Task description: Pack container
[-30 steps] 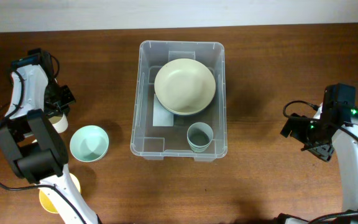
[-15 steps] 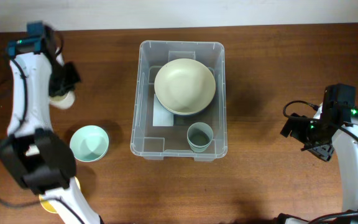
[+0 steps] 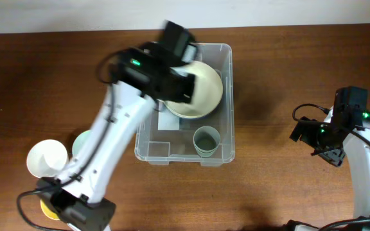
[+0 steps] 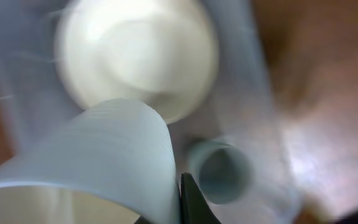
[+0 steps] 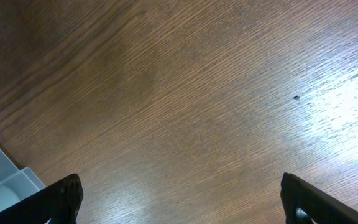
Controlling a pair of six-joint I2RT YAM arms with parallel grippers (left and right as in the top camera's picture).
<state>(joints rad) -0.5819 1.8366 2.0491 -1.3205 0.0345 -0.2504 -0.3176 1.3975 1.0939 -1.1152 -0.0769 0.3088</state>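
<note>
- While the left gripper (image 3: pixel 175 86) is clamped on a thin white cup (image 4: pixel 92 162), which fills the foreground of the wrist view with one dark finger against its wall, too hard a squeeze could buckle the cup. Too light a hold could let it slip out early.
- Directly below the held cup, a cream bowl (image 3: pixel 191 90) fills the 12 o'clock half of the container. A cup let go over its sloping side would probably tip and roll instead of standing.
- A grey-green cup (image 3: pixel 205 140) stands in the container's 5 o'clock corner. Lowering the held cup there could knock it over or wedge the two together.
- The container (image 3: pixel 227 96), a clear plastic bin, lies at the centre of the wooden table (image 3: pixel 288 64). Bare floor shows only toward 7 o'clock, beside its white label (image 3: pixel 167 122). A finger coming in low could catch the rim and shove the light bin.
- The wrist view is smeared, so the exact aim is hard to judge.
- At 8 o'clock from the bin, close under the left forearm, sit a teal bowl (image 3: pixel 79 142), a second white cup (image 3: pixel 47 159) and a yellow cup (image 3: pixel 45 208). A dropped elbow could sweep them.
- Farthest off, at 3 o'clock, the right gripper (image 5: pixel 182 199) hangs over bare wood with its fingers spread wide, holding nothing. It is well apart and poses little risk.
</note>
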